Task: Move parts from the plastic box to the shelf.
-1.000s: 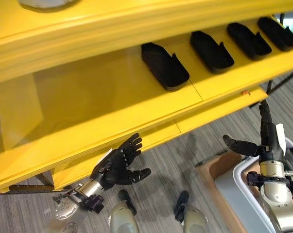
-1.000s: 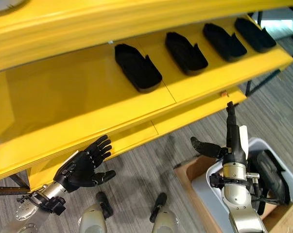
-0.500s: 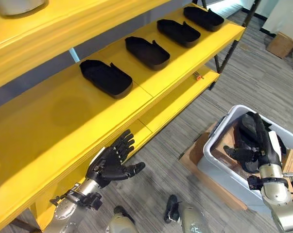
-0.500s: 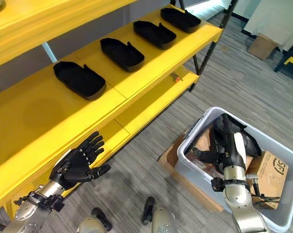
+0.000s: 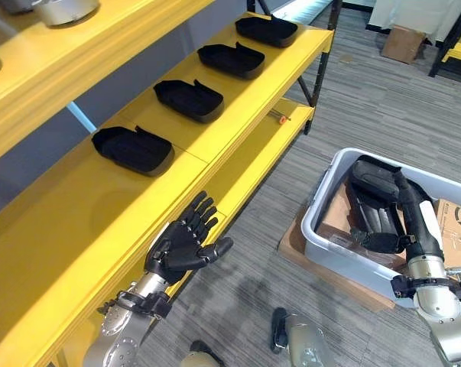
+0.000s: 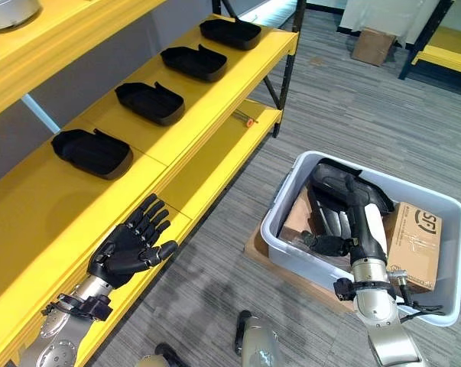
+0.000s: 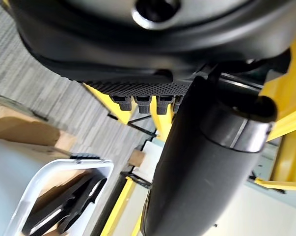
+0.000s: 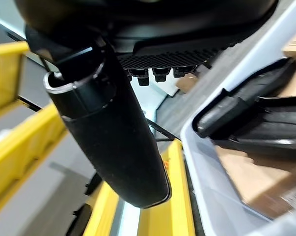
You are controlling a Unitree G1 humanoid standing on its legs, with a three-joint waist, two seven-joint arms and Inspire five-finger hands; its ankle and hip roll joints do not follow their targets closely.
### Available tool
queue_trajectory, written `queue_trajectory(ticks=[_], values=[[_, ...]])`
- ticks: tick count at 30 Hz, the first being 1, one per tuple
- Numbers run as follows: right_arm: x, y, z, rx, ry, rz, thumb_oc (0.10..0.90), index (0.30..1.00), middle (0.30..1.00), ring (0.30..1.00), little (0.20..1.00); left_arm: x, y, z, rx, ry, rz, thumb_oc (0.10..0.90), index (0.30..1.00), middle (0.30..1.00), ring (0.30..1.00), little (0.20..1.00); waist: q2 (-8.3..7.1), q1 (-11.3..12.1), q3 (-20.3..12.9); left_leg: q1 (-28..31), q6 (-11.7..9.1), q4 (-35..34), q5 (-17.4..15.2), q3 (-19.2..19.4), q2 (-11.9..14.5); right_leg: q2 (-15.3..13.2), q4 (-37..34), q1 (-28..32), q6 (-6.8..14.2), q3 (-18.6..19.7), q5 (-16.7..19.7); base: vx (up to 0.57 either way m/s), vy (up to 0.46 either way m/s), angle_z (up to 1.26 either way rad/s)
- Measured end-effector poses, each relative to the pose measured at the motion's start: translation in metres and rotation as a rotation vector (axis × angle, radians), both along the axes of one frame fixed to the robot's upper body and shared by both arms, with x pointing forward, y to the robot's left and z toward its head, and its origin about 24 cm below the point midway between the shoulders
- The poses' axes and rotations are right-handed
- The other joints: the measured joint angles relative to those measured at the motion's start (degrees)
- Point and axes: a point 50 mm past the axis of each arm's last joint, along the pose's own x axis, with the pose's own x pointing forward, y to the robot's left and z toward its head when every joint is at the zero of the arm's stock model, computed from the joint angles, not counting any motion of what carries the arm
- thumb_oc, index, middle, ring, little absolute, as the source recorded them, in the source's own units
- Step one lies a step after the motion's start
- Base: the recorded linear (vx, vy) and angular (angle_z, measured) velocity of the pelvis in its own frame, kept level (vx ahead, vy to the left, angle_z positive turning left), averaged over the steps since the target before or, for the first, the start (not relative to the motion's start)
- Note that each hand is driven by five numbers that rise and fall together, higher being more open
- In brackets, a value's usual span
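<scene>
Shelf: a yellow shelf (image 5: 238, 122) ran from the near left away to the far middle, with a lower yellow board (image 5: 261, 157) under it and a higher level above.
Parts on the shelf: four black tray-like parts lay in a row along the shelf, apart from each other – the nearest part (image 5: 132, 149), the second part (image 5: 189, 99), the third part (image 5: 230, 59) and the farthest part (image 5: 266, 30).
Box: a pale grey plastic box (image 6: 291, 248) stood on the floor to the right of the shelf, resting on a flat piece of cardboard (image 5: 306, 248).
Parts in the box: black parts (image 6: 333, 187) lay piled in the box, next to a brown carton (image 6: 413, 245) at its right end.
Right hand: the right hand (image 6: 360, 218) was over the box, fingers straight and pointing away, thumb out to the side; it was well above the black parts, and did not touch them. Nothing was held in it.
Left hand: the left hand (image 5: 186, 246) hung at the front edge of the shelf, near the lower board, fingers spread and relaxed, holding nothing. It was well apart from the box and short of the nearest part on the shelf.
Floor: grey striped carpet (image 5: 368, 107); a small cardboard box (image 5: 402, 42) stood far off at the back right.
</scene>
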Motion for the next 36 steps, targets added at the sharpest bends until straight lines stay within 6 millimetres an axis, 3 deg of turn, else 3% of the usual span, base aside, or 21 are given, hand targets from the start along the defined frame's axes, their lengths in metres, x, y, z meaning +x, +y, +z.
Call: queue_trajectory(ticks=[2,3,4,6,8,10,12,14,18,20,21,25,30,36], values=[[0.006,0.006,0.004,-0.01,-0.017,0.043,0.9,1.0,1.0,1.0,1.0,-0.002,-0.003,-0.003,-0.003,0.015,-0.004,0.9,1.0,1.0,1.0,1.0,-0.01,0.3,0.02,-0.93,0.96,2.03,-0.6,-4.68,-0.31,1.24,1.04,-1.22,-1.14,2.84,0.57,0.03,-0.05,-0.61],[0.009,0.011,0.005,-0.009,-0.021,0.068,0.9,1.0,1.0,1.0,1.0,-0.001,-0.004,-0.004,-0.007,0.02,0.001,0.9,1.0,1.0,1.0,1.0,-0.15,1.28,0.1,-2.93,1.38,3.58,-4.44,-10.65,-1.01,1.96,0.56,-1.71,-1.59,4.96,1.15,0.02,-0.038,-0.7],[0.011,0.015,0.005,-0.007,-0.017,0.093,0.9,1.0,1.0,1.0,1.0,-0.001,-0.005,-0.005,-0.007,0.024,-0.002,0.9,1.0,1.0,1.0,1.0,-0.13,1.58,0.09,-3.88,0.83,3.03,-6.71,-12.97,-1.59,2.66,-0.48,-1.69,-1.54,6.05,1.99,0.09,-0.034,-0.76],[0.012,0.019,0.004,0.0,-0.018,0.113,0.9,1.0,1.0,1.0,1.0,0.0,-0.008,-0.004,-0.011,0.021,-0.012,0.9,1.0,1.0,1.0,1.0,0.19,1.91,0.11,-6.22,1.04,1.45,-7.75,-14.85,-4.14,3.04,-1.71,-1.34,-0.65,6.62,2.44,0.1,-0.027,-0.45],[0.011,0.02,0.002,0.032,-0.018,0.113,0.9,1.0,1.0,1.0,1.0,0.0,-0.009,-0.005,-0.012,0.024,-0.017,0.9,1.0,1.0,1.0,1.0,0.56,1.79,0.24,-7.03,1.98,1.1,-6.32,-13.83,-6.61,2.93,-2.46,-0.53,-1.0,6.34,2.39,0.1,-0.001,-0.21],[0.01,0.024,0.0,0.063,-0.036,0.109,0.9,1.0,1.0,1.0,1.0,0.001,-0.011,-0.006,-0.013,0.025,-0.022,0.9,1.0,1.0,1.0,1.0,1.06,0.96,0.42,-7.93,1.72,1.5,-5.71,-12.95,-6.82,2.06,-4.1,0.2,-0.5,5.07,3.0,0.13,0.039,0.03],[0.011,0.033,-0.004,0.105,-0.044,0.117,0.9,1.0,1.0,1.0,1.0,0.002,-0.016,-0.008,-0.05,0.021,0.0,0.9,1.0,1.0,1.0,1.0,2.41,1.8,1.16,-8.2,1.76,1.19,-4.81,-13.11,-8.11,2.35,-8.35,0.92,0.8,6.26,7.17,0.15,0.054,-0.13],[0.011,0.045,-0.01,0.121,-0.028,0.162,0.9,1.0,1.0,1.0,1.0,0.001,-0.017,-0.012,-0.072,0.043,0.037,0.9,1.0,1.0,1.0,1.0,2.54,2.86,1.39,-7.79,2.4,1.29,-5.34,-11.57,-8.42,2.76,-10.92,1.47,1.66,6.72,9.0,0.14,0.05,-0.33],[0.009,0.066,-0.015,0.175,-0.01,0.238,0.9,1.0,1.0,1.0,1.0,0.002,-0.015,-0.012,-0.077,0.044,0.072,0.9,1.0,1.0,1.0,1.0,1.07,4.76,2.03,-6.33,2.94,1.05,-6.72,-9.95,-8.55,1.7,-14.11,3.61,3.08,5.22,9.4,0.08,0.074,-0.1],[0.01,0.07,-0.01,0.164,-0.033,0.258,0.9,1.0,1.0,1.0,1.0,-0.001,-0.013,-0.014,-0.075,0.046,0.077,0.9,1.0,1.0,1.0,1.0,1.08,6.06,2.05,-5.48,3.54,-1.06,-6.25,-8.16,-8.09,-0.28,-12.55,3.99,2.51,-0.16,8.33,0.05,0.04,-0.36],[0.009,0.071,-0.009,0.163,-0.033,0.27,0.9,1.0,1.0,1.0,1.0,-0.003,-0.011,-0.015,-0.064,0.055,0.075,0.9,1.0,1.0,1.0,1.0,-0.28,7.36,2.01,-4.27,3.21,-1.07,-6.32,-6.96,-8.53,-1.93,-8.47,4.63,2.06,-3.3,6.04,0.02,0.005,-0.4],[0.011,0.069,-0.004,0.174,-0.057,0.236,0.9,1.0,1.0,1.0,1.0,-0.004,-0.012,-0.018,-0.066,0.065,0.074,0.9,1.0,1.0,1.0,1.0,-1.84,7.53,2.26,-4.82,2.65,-0.54,-6.03,-7.18,-7.65,0.57,-12.48,5.74,1.61,-2.35,8.0,0.05,-0.031,-0.17],[0.014,0.066,-0.011,0.248,-0.063,0.147,0.9,1.0,1.0,1.0,1.0,0.0,-0.011,-0.022,-0.057,0.083,0.072,0.9,1.0,1.0,1.0,1.0,-3.88,7.58,2.68,-4.87,2.86,1.65,-7.92,-7.41,-7.17,0.56,-12.26,6.11,1.66,-2.36,8.26,0.04,-0.075,-0.05],[0.023,0.077,-0.008,0.295,-0.088,0.135,0.9,1.0,1.0,1.0,1.0,0.001,-0.021,-0.024,-0.053,0.09,0.008,0.9,1.0,1.0,1.0,1.0,-3.56,7.22,2.77,-7.22,3.99,4.82,-9.01,-8.92,-6.43,-1.58,-13.45,5.8,3.51,-3.04,9.0,-0.11,-0.292,0.09]])
